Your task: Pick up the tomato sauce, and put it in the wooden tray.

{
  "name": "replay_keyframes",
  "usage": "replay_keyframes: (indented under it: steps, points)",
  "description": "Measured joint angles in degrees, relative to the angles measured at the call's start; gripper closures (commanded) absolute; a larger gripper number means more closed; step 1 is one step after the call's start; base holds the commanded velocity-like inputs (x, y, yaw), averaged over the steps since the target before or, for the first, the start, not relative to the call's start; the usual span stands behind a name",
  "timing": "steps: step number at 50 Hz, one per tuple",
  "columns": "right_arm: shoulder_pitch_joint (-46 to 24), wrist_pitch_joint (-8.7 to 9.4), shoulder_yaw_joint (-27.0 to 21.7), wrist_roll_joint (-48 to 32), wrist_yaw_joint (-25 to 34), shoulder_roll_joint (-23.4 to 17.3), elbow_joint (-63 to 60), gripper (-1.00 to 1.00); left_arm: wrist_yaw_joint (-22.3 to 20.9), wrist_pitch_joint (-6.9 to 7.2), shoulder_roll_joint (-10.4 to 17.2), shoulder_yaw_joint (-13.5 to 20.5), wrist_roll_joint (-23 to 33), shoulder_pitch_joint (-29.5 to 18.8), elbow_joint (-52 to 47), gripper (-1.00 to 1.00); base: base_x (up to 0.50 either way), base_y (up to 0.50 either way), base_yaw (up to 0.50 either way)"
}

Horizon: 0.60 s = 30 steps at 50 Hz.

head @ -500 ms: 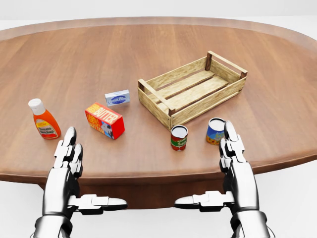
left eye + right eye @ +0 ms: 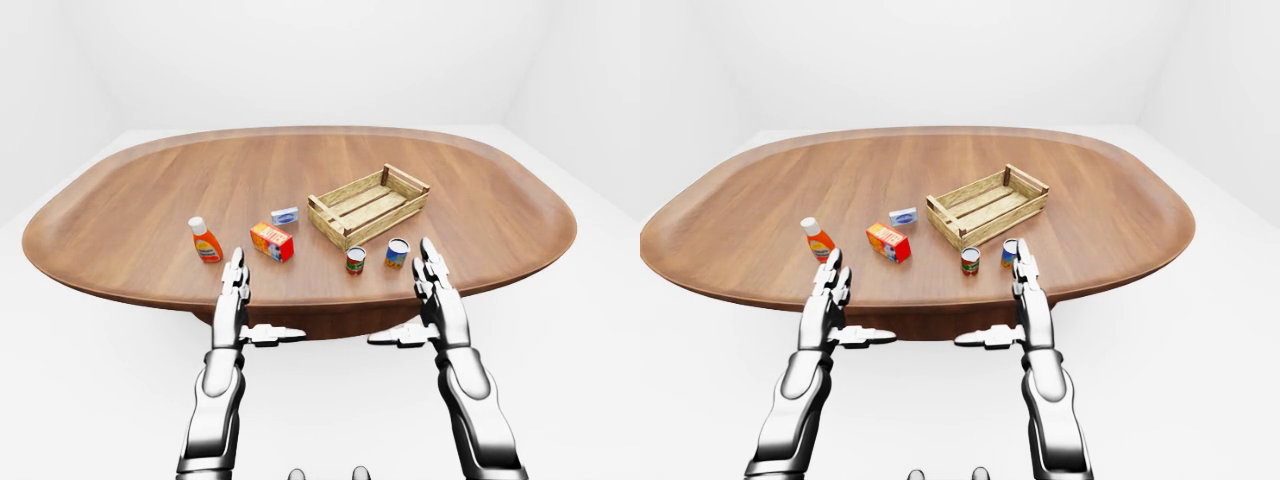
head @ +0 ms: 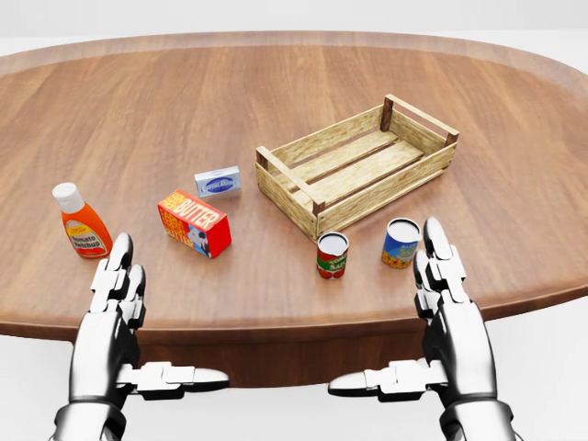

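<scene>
Tomato sauce: the small can with the red and green label stands upright on the table, near the bottom edge in the head view. It has a shiny silver top. Nothing touches it.

Wooden tray: my tray sits just above and to the right of the tomato sauce in the head view. It is made of pale slats and lies at a slant.

Other can: a blue and yellow can stands just right of the tomato sauce, close to my right hand.

Butter box: a red and yellow box lies to the left of the tomato sauce.

Little blue box: a small pale blue box lies just above the butter box.

Orange bottle: an orange bottle with a white cap stands far left, near my left hand.

My left hand: my left hand is at the table's bottom edge, fingers straight and spread, thumb out sideways, holding nothing.

My right hand: my right hand is the same, fingers straight and open, thumb out, holding nothing.

What the eye views add: the left-eye view shows the whole oval table, my long silver arms, and white walls all around. The head view shows the labels up close.
</scene>
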Motion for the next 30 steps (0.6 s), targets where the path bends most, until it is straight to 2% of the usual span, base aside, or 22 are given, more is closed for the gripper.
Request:
replay_keyframes:
  steps: [6,17,22,30]
  points:
    - [1.54,1.60,0.39,-0.47,0.12,0.03,-4.15,-1.00,-0.22,1.03,-0.01,0.27,-0.44,1.46,-3.52,-1.00,0.00,0.00,0.00]
    - [7.89,1.60,2.53,-3.24,-0.35,0.05,-21.90,-1.00,-3.66,6.39,-1.49,5.16,-5.47,11.09,-25.77,-1.00,0.00,0.00,0.00]
    - [10.23,1.60,3.28,-3.82,-0.69,0.04,-28.18,-1.00,-5.56,6.39,-2.76,7.51,-7.24,13.98,-32.70,-1.00,0.00,0.00,0.00]
    - [12.39,1.60,3.69,-3.84,-1.00,0.01,-33.89,-1.00,-7.15,6.39,-3.99,9.48,-8.38,15.84,-38.04,-1.00,0.00,0.00,0.00]
